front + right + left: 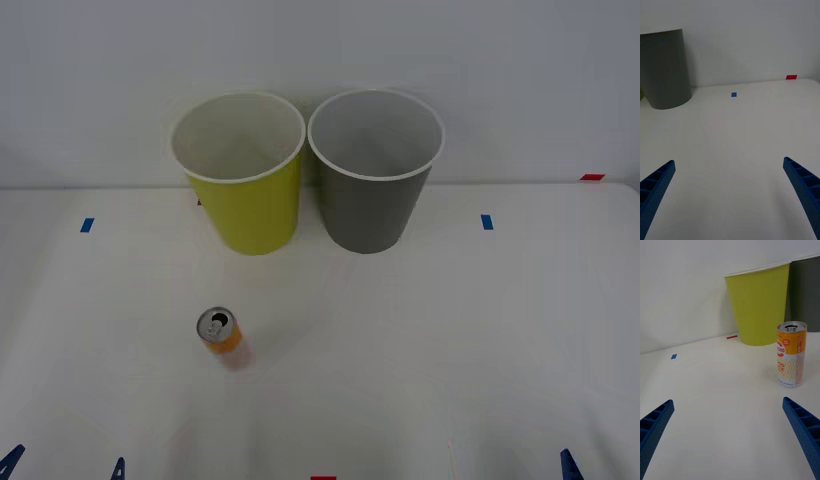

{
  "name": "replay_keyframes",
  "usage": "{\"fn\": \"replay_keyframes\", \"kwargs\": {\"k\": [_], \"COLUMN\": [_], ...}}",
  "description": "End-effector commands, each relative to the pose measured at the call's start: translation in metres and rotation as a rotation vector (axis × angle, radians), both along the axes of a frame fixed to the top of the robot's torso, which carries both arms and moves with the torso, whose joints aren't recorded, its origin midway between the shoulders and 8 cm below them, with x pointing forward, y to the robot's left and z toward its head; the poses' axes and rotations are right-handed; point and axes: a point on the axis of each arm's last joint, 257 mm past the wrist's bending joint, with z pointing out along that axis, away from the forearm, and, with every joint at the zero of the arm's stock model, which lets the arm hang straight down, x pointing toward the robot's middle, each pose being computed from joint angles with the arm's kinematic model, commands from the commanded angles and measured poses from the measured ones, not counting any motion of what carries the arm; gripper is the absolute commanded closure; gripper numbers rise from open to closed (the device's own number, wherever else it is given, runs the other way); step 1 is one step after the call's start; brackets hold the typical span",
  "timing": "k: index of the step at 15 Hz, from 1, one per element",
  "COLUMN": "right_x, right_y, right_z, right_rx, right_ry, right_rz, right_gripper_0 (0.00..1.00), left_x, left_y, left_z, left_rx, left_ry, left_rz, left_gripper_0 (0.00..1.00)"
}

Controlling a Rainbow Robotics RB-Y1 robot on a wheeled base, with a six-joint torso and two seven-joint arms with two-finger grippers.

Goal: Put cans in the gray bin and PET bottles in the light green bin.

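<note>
I have the left pincer (pixel 728 435) spread wide and empty, the orange can (pixel 791 353) upright on the counter (pixel 420 340) just ahead. Beyond stands the light green bin (pixel 759 303). My right pincer (pixel 730 191) gapes too, gray bin (pixel 665 69) farther ahead.

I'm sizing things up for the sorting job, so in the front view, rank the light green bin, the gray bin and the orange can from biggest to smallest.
1 and 2, not ranked: the light green bin and the gray bin stand side by side and look about the same size.
3. The orange can, far smaller than either, though nearer the camera.
</note>
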Motion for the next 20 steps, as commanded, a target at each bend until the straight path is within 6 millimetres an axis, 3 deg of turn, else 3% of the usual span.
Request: {"fn": "replay_keyframes", "kwargs": {"k": [1, 20], "right_x": [0.0000, 0.0000], "right_y": [0.0000, 0.0000], "right_z": [0.0000, 0.0000], "right_rx": [0.000, 0.000], "right_ry": [0.000, 0.000], "right_rz": [0.000, 0.000], "right_gripper_0": [0.00, 0.00], "left_x": [0.0000, 0.0000], "left_y": [0.0000, 0.0000], "left_z": [0.0000, 0.0000], "left_rx": [0.000, 0.000], "left_ry": [0.000, 0.000], "left_rz": [0.000, 0.000], "left_gripper_0": [0.00, 0.00]}}
